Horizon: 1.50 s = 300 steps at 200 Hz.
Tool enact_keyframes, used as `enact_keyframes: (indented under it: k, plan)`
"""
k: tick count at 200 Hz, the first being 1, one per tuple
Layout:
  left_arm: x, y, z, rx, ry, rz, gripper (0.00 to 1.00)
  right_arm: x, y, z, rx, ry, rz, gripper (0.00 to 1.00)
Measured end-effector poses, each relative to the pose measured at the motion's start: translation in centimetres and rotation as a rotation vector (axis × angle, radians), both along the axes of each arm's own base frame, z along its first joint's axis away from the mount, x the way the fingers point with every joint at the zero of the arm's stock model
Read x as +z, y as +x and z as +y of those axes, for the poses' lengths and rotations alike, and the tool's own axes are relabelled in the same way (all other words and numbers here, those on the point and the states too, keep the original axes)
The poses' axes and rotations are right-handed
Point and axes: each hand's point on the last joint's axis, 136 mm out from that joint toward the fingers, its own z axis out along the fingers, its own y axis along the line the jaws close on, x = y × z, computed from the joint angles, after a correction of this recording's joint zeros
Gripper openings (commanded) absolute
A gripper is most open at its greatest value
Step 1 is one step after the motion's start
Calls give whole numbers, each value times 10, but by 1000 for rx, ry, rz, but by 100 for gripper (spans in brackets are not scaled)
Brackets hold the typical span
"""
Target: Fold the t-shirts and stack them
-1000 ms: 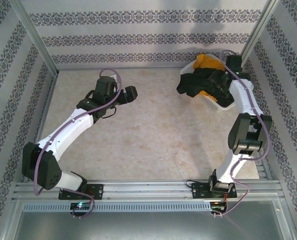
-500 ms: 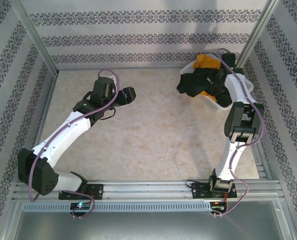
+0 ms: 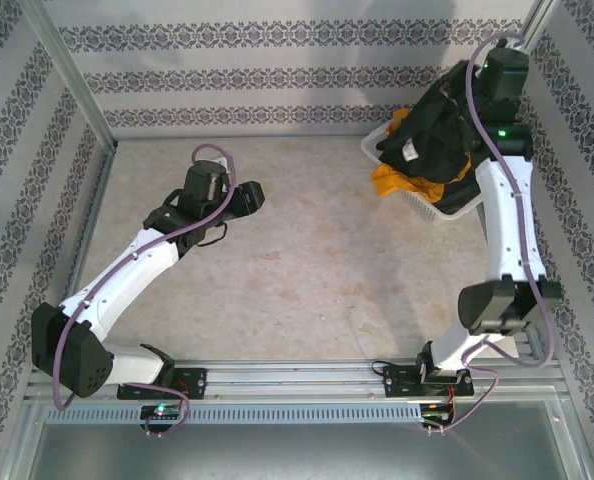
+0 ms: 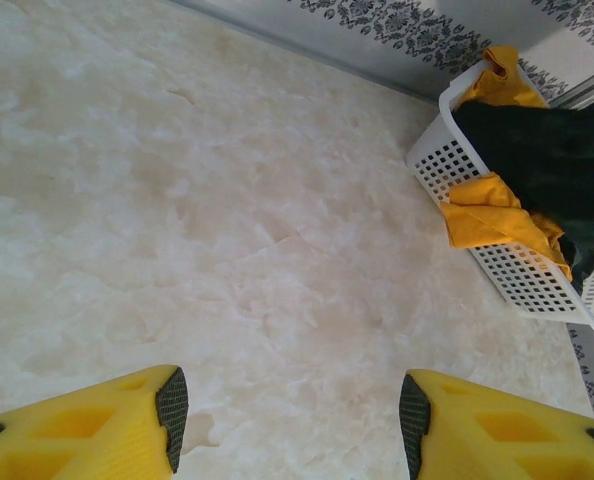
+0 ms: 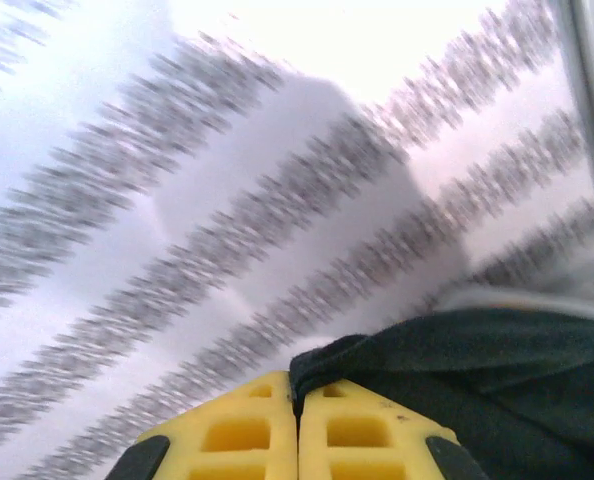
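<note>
1. The right arm is standing tall over the far right corner. Its long white link is rising from the base and its wrist is sitting high above the basket point(image 3: 452, 208), close to the right frame post point(image 3: 522, 45).
2. The right gripper point(image 5: 298, 430) is pinching a fold of the black t-shirt point(image 5: 497, 390). Its yellow fingers are pressing flat together, and the dark cloth is coming out just above them.
3. The black t-shirt point(image 3: 432, 130) is hanging from that grip in a loose bunch, its lower part draping onto the basket's contents.
4. The mustard-orange t-shirt point(image 3: 397, 178) is lying in the basket. One part is spilling over the basket's left rim and another is peeking out at the far end.
5. The left arm is stretching diagonally from its base toward the middle left of the table point(image 3: 307, 270), with its wrist pointing right.
6. The left gripper point(image 3: 252, 197) is hovering over bare tabletop with its fingers spread wide and holding nothing.
7. The basket is sitting tight in the far right corner, near the patterned wall point(image 3: 277, 75) and the post.
8. Patterned walls are closing in the far, left and right sides of the table.
9. A broad stretch of bare table is lying open between the left gripper and the basket, and on toward the near rail point(image 3: 297, 375).
</note>
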Motion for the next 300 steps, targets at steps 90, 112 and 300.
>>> enact_keyframes:
  k: [90,112,300]
  plan:
    - [-9,-5,38,182,94,36,61,182,-80,174,560,58,-493,0]
    - [2,-16,62,279,129,21,61,171,-74,227,724,118,-465,0]
    - [-39,-43,71,401,-16,170,63,-318,-185,227,789,214,725,0]
